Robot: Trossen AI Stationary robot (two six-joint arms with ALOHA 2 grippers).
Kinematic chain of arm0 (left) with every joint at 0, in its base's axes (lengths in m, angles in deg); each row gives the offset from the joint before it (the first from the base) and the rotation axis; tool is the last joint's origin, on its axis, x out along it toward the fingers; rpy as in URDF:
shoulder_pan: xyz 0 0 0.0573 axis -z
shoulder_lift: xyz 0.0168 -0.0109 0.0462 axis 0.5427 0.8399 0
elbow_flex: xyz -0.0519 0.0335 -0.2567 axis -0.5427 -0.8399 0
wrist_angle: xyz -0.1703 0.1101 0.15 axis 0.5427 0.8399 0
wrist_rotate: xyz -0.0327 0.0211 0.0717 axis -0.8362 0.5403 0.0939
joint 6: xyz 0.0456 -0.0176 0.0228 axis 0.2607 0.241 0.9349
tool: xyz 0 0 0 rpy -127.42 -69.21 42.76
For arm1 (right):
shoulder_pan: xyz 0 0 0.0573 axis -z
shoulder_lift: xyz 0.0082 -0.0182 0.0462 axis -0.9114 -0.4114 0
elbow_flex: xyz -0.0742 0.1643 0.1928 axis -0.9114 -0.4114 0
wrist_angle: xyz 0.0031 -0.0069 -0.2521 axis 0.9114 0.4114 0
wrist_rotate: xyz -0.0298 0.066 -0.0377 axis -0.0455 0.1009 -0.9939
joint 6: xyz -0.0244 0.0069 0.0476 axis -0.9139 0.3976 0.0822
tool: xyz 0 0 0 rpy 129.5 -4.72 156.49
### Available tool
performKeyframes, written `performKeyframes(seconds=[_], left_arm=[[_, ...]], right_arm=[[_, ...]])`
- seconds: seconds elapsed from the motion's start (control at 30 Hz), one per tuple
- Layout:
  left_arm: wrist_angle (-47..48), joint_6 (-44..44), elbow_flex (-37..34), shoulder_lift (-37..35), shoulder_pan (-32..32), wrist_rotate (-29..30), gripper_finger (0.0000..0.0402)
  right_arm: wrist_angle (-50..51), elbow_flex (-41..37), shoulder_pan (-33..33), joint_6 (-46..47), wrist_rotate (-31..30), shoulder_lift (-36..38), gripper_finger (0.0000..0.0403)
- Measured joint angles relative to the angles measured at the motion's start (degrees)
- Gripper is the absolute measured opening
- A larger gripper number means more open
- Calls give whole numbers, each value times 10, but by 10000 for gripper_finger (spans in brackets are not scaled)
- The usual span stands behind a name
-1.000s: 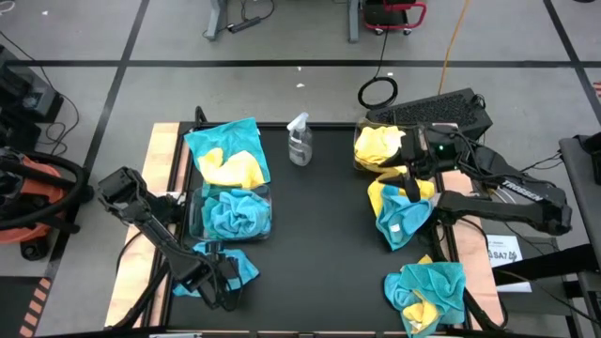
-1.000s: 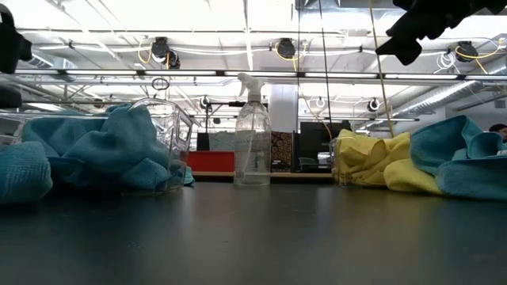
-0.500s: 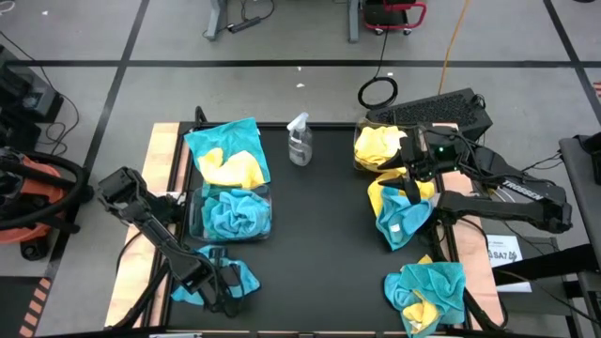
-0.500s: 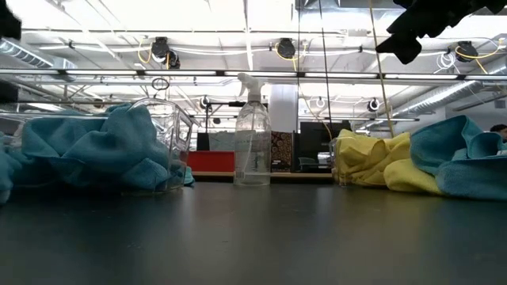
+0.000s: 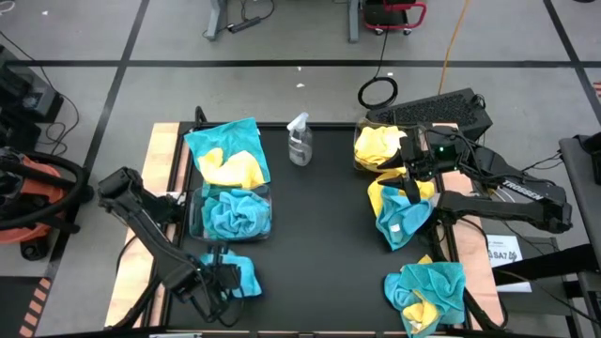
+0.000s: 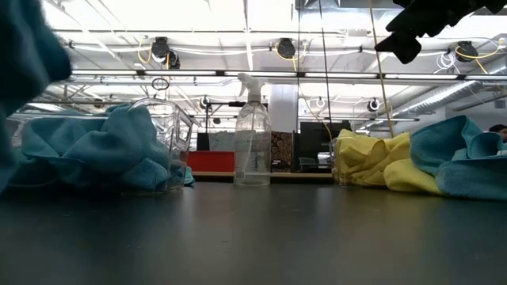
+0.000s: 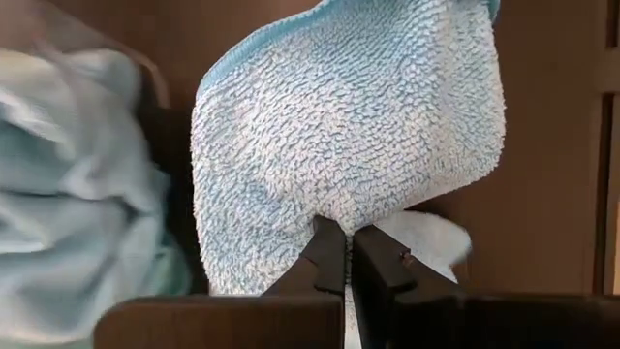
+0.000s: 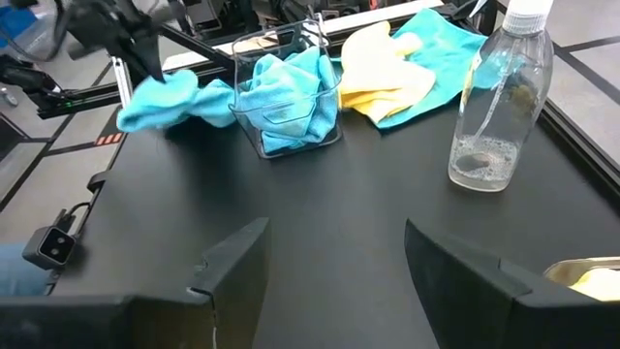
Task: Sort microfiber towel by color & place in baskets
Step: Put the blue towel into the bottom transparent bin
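My left hand [image 7: 349,254] is pinched shut on a fold of a teal towel [image 7: 349,145], lifted just beside the teal-filled basket [image 5: 202,202]. It hangs limp and light, so I judge a bunched fold grips best. My right hand [image 8: 334,257] waits spread open over the yellow basket [image 5: 362,150].

From my low camera I see a clear spray bottle [image 6: 252,134] standing between a basket [image 6: 162,127] with teal towels [image 6: 99,150] and yellow towels [image 6: 372,162].
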Motion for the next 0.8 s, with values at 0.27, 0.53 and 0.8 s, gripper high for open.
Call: performKeyframes(seconds=[0.27, 0.53, 0.8], left_arm=[[106, 0, 101, 0, 7, 56, 2], [160, 21, 164, 0, 12, 127, 2], [172, 74, 186, 0, 11, 205, 2]], right_arm=[[7, 0, -13, 2, 1, 0, 231], [10, 0, -48, 2, 1, 0, 231], [1, 0, -86, 8, 1, 0, 231]])
